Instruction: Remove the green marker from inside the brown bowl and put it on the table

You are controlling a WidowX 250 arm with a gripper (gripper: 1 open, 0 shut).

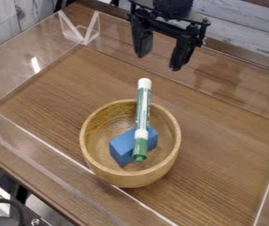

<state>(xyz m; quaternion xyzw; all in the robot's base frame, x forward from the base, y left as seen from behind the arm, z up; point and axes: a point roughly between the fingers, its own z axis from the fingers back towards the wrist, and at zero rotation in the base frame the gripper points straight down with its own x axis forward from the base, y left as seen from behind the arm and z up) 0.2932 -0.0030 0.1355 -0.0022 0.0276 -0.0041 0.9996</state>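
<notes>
the single arm's gripper (pixel 160 60), at the top centre of the frame, stands with its two fingers spread and nothing between them. the green marker (pixel 143 119) lies aslant in the brown bowl (pixel 176 159), lower centre of the frame — its dark green cap down in the bowl beside the blue block (pixel 127 146), its pale end reaching up past the rim towards the middle of the frame. the step in hand is judged to be the approach, the grasp being not yet made. the next move calls for bringing the open fingers down and towards the lower centre, one to either side of the barrel, then closing and lifting clear of the rim before setting the marker on the table (pixel 225 132), for instance at centre right. a likely fault — closing low, near the cap, could catch the block as well; the protruding upper part seems the safer hold.
</notes>
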